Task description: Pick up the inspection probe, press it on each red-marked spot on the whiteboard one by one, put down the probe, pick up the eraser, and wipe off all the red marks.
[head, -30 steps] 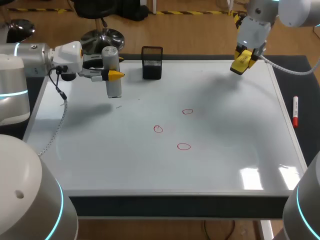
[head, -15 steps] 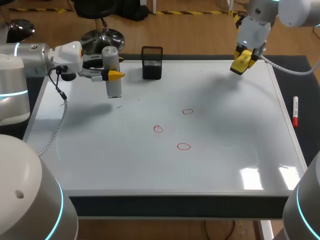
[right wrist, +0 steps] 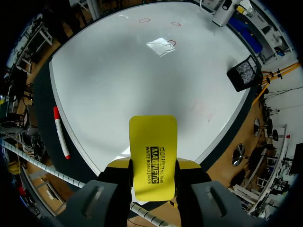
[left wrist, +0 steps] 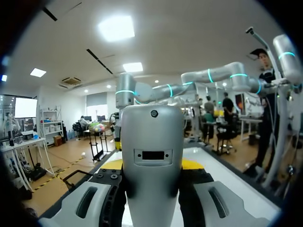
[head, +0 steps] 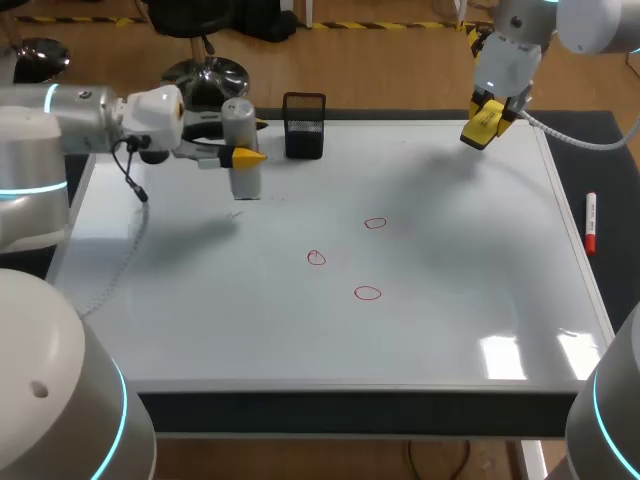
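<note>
Where the left arm comes in over the far-left part of the whiteboard [head: 450,300], the left gripper [head: 250,141] is clamped on the inspection probe [head: 240,165], one yellow-tipped finger on each side of its grey body. The probe stands upright; contact between its lower end and the board cannot be confirmed. A black mesh holder [head: 304,126] sits just beside it at the far edge.

The right gripper [right wrist: 153,165] grips the yellow eraser [right wrist: 153,151] between both fingers, above the board's far-right corner. Three red marks [head: 375,223], [head: 316,258], [head: 368,293] lie near the board's centre, well apart from both tools. A red marker [head: 590,223] lies on the dark mat beside the right edge.
</note>
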`<action>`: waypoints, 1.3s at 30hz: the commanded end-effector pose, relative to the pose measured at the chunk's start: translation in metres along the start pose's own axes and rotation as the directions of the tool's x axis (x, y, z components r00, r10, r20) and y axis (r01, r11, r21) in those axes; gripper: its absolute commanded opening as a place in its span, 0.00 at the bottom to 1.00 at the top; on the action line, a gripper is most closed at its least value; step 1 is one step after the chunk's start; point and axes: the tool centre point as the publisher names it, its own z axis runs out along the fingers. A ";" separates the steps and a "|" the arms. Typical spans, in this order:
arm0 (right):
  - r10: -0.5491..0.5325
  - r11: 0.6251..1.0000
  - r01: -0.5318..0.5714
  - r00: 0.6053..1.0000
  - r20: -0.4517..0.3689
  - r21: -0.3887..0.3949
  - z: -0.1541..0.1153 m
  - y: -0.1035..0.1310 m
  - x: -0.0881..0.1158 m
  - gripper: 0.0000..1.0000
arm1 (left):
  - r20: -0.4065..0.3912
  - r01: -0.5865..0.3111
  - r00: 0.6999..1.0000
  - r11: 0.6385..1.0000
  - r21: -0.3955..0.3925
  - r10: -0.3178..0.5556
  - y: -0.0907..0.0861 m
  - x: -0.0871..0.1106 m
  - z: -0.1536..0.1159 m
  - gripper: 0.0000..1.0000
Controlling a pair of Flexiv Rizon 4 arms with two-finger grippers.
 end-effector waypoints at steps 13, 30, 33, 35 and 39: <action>-0.002 1.000 0.002 1.000 -0.005 0.000 -0.001 -0.001 -0.001 0.00 | -0.114 0.046 0.993 0.995 0.085 -0.036 0.009 0.052 0.075 0.00; -0.002 1.000 0.002 1.000 -0.005 0.000 -0.001 -0.001 -0.001 0.00 | -0.143 0.108 0.985 0.991 0.079 -0.096 0.032 0.072 0.093 0.00; -0.002 1.000 0.002 1.000 -0.005 0.000 -0.001 -0.001 -0.001 0.00 | -0.150 0.120 0.983 0.990 0.079 -0.108 0.039 0.074 0.095 0.00; -0.002 1.000 0.002 1.000 -0.005 0.000 -0.001 -0.001 -0.001 0.00 | -0.154 0.127 0.981 0.989 0.079 -0.114 0.042 0.076 0.096 0.00; -0.002 1.000 0.002 1.000 -0.005 0.000 -0.001 -0.001 -0.001 0.00 | -0.154 0.136 0.980 0.987 0.083 -0.122 0.047 0.077 0.097 0.00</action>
